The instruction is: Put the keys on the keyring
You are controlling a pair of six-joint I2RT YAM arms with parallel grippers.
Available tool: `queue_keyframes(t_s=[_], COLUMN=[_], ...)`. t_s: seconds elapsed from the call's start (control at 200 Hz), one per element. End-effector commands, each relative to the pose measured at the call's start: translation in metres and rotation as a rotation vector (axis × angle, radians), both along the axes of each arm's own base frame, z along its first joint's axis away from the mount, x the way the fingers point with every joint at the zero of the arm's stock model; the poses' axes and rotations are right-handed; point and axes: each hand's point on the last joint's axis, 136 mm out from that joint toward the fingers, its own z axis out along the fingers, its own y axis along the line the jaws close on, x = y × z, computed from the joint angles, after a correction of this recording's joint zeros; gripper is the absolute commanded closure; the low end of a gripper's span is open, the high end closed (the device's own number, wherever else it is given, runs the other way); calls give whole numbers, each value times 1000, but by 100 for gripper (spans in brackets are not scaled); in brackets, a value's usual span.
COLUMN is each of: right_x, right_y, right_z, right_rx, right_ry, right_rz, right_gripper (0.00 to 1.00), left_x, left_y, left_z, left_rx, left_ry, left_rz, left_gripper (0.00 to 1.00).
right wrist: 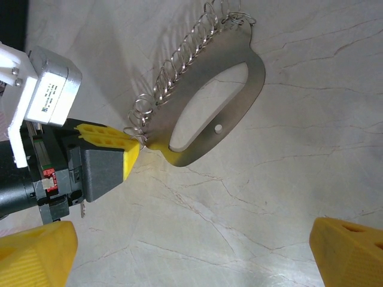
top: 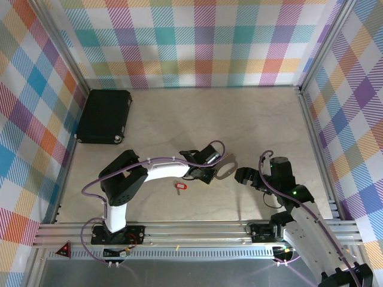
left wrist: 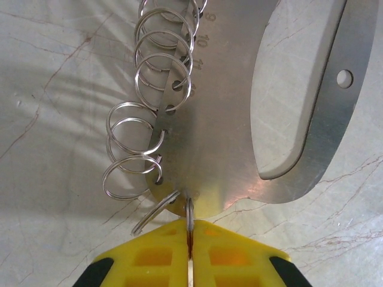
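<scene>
The keyring (top: pixel 226 168) is a silver oval metal plate (left wrist: pixel 227 119) lying flat on the table, with several thin split rings (left wrist: pixel 161 72) along one edge. My left gripper (left wrist: pixel 190 233) is shut on one small split ring at the plate's near end, which stands upright between the yellow fingers (left wrist: pixel 149 257). In the top view my left gripper (top: pixel 210 174) sits just left of the plate. A key (top: pixel 180 186) with a red head lies on the table beside the left wrist. My right gripper (top: pixel 242 176) stands open just right of the keyring (right wrist: pixel 239 89), holding nothing.
A black case (top: pixel 105 115) lies at the back left near the wall. Checked walls and aluminium rails enclose the pale marbled table (top: pixel 251 119). The left arm's purple cable (top: pixel 173 160) loops over its forearm.
</scene>
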Motion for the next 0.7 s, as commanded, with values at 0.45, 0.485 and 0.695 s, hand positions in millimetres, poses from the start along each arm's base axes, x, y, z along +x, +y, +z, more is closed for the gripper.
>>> queue_keyframes(t_s=[0.45, 0.485, 0.695], right_x=[0, 0, -5], right_y=[8, 11, 27], right_z=[33, 42, 100], right_rx=[42, 63, 154], right_ry=[-87, -120, -308], right_rz=[46, 62, 168], right_gripper=[1, 1, 1], left_x=[-7, -9, -22], left_y=[-1, -1, 7], left_z=[53, 61, 119], left_rx=[-98, -114, -221], left_ry=[-88, -99, -192], left_rz=[-61, -72, -166], left_gripper=[100, 100, 100])
